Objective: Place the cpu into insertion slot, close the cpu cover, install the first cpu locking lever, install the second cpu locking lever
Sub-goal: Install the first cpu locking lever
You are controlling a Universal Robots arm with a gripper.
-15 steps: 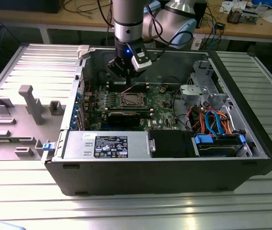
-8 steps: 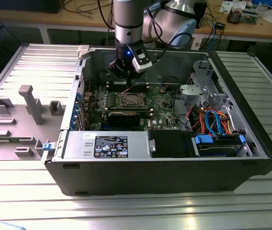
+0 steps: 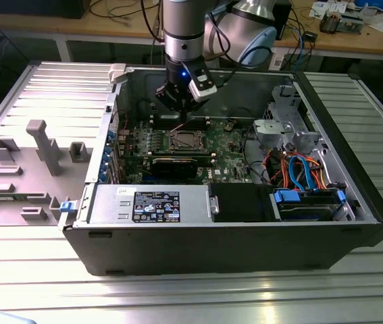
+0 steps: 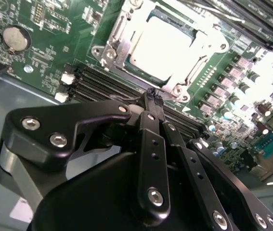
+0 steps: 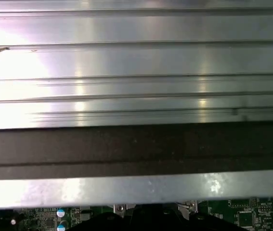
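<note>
So the tower case [image 3: 245,236] is lying open on the ribbed metal worktop [image 3: 177,297] and the arm is reaching down into it. In the exterior view the end effector [image 3: 180,115] hangs over the green motherboard, just at 12 o'clock of the insertion slot [image 3: 186,140], with the long black graphics card [image 3: 177,164] on the slot's 6 o'clock side. The second wrist view is way more useful. The cpu [image 4: 167,45] looks like it's already sitting in the socket, its bright silver top showing through the cut-out. The cpu cover [image 4: 114,48] seems to be lying flat around it rather than standing up. So I'd call the first two steps done. The levers are the fuzzy part. There are thin metal bits running along the socket edges, but I honestly can't tell if either one is hooked down. The end effector [image 4: 151,95] has its fingers pressed together with the tips right at the socket's edge, next to the black memory slots [image 4: 97,84]. I can't make out anything pinched between them. My guess is it's working on the lever stage, roughly halfway or a bit past.
</note>
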